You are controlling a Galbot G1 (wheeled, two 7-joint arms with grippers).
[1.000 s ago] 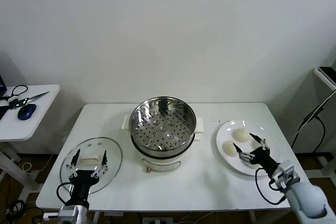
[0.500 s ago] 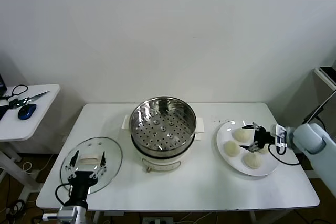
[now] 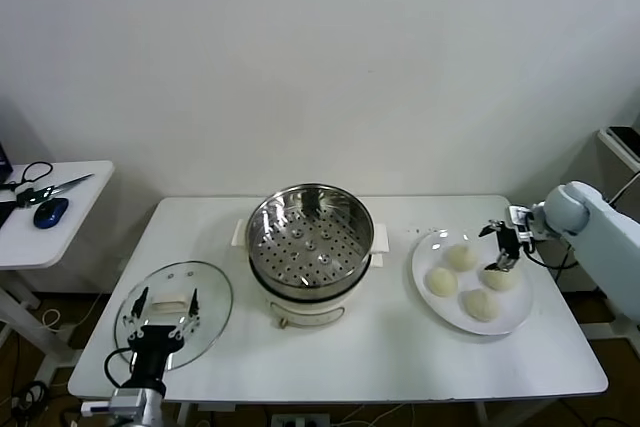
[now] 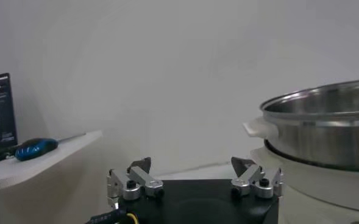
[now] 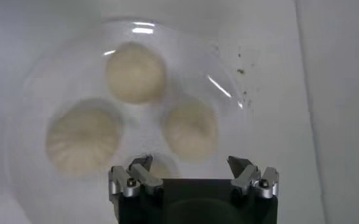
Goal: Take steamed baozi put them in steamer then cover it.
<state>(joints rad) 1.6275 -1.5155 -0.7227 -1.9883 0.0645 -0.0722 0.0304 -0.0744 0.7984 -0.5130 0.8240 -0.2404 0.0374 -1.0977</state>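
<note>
- My right hand (image 3: 503, 246) hangs wide open and holding nothing, above the far side of the plate (image 3: 440, 299).
- Four baozi (image 5: 135, 72) lie on that plate right beneath it; one is half hidden under my palm.
- The steamer (image 3: 310, 247) stands uncovered, well off to the left of that hand, at mid-worktop (image 3: 400, 357).
- My left hand (image 3: 163, 323) waits wide open over the cover (image 3: 212, 309), which lies flat beside the steamer.

A white surface (image 3: 400, 357) fills the middle of the head view. On it at 3 o'clock lies 1 flat white plate (image 3: 440, 307). At 9 o'clock, a separate small side table (image 3: 60, 237) carries scissors (image 3: 58, 187) and a blue mouse (image 3: 50, 211), just beside each other. A white wall (image 3: 330, 57) stands at 12 o'clock.
</note>
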